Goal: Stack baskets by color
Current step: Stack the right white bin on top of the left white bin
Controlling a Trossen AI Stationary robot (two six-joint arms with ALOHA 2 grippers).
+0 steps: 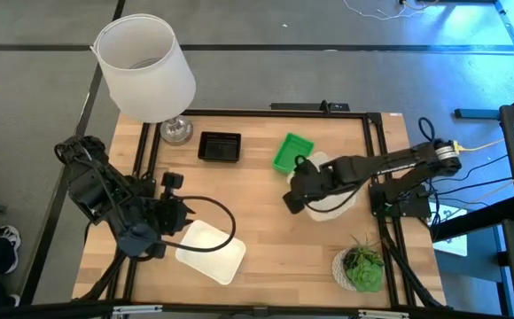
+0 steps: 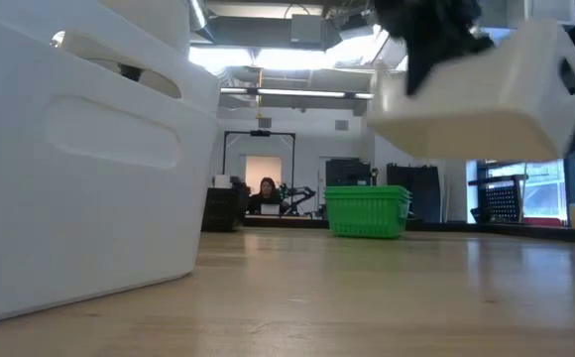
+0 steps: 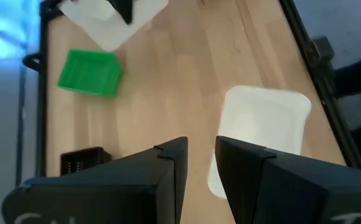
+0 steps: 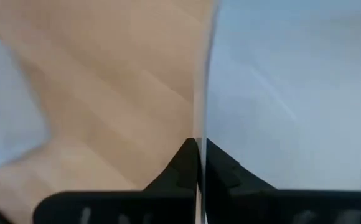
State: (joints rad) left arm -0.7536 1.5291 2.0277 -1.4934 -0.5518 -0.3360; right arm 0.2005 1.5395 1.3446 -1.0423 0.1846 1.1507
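A white basket lies nearest, flat on the table, close beside the left pincer, whose fingers stand a little apart with nothing between them. From that basket, across the table toward the right side, a second white basket hangs clear of the wood, tilted, its thin wall pinched in the right pincer, whose fingers are closed tight on the rim. So two white baskets show in all. Beyond the held one, farther from the near basket, sits one green basket, resting alone. One black basket lies at the far edge, past the near white basket. A lamp with a big white shade stands beyond the black one, and a potted plant sits at the near right corner. A person sits in the room behind.
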